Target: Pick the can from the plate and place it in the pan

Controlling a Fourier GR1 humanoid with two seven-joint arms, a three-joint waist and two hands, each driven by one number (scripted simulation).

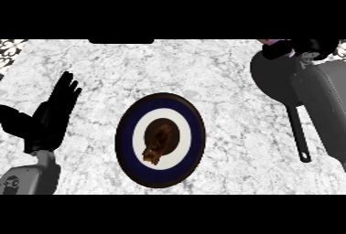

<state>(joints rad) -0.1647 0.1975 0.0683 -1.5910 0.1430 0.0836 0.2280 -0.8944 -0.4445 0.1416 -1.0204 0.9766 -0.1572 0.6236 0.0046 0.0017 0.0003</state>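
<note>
Marble-look counter [202, 68] w/ a round plate [128, 137] mid-frame: dark blue rim, white ring, brown centre, and you'll see no can standing on it. Pink sliver at the top right, right by the right hand [312, 46], is prob the can [272, 41], but most of it is hidden, so you can't confirm that, nor read its long axis. That hand sits over the far edge of the grey pan [270, 75], its forearm crossing the pan; fingers look bunched near the pink bit, but whether they're clasping it you can't tell. Pan's black handle [299, 135] runs toward the lower edge. Left hand [51, 114] rests at frame left, fingers straight & up, holding nothing, well apart from the pan. Key relation: pan bowl lies directly under/beside the right hand, so that arm is the nearer one, and the next move looks like lowering & letting go inside the rim.
</note>
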